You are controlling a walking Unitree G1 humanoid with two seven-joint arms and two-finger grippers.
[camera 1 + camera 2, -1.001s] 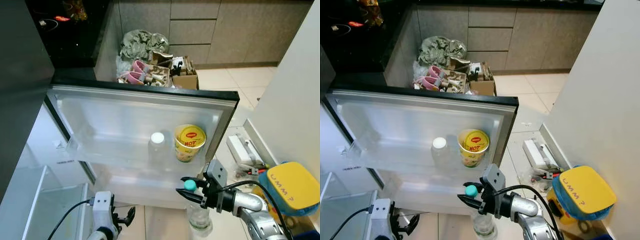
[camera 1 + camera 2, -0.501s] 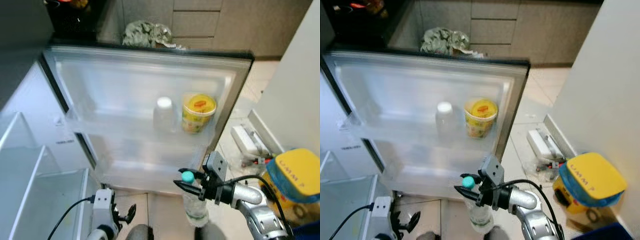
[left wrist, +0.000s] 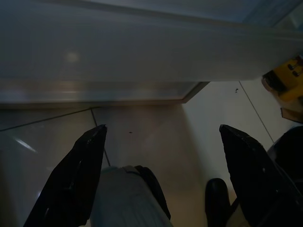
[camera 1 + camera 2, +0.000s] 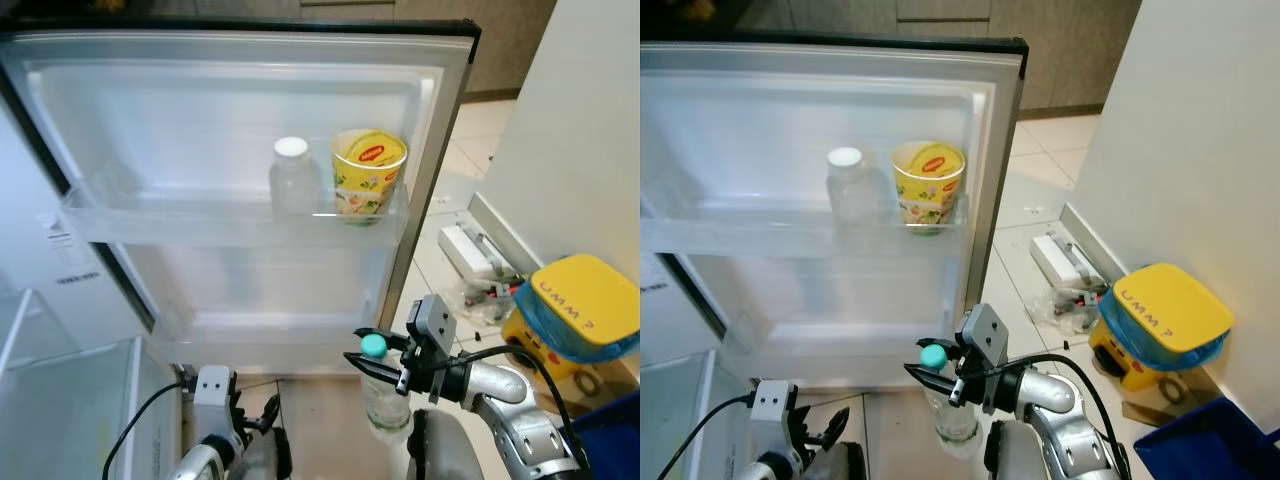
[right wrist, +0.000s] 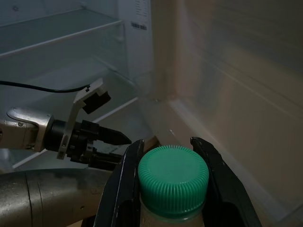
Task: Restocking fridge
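Bottle (image 4: 385,398) upright, green cap up, neck gripped by right gripper (image 4: 372,357) jaws, low beside fridge door (image 4: 240,110) w/ cup (image 4: 366,176); left gripper (image 3: 161,142) jaws open over floor tiles (image 3: 156,127).

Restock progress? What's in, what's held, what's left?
Done: a white-capped bottle and a noodle cup stand on the upper door shelf. In hand: the right gripper grips a green-capped bottle by its neck, below the door. Left: shelving it. The left gripper hangs open.
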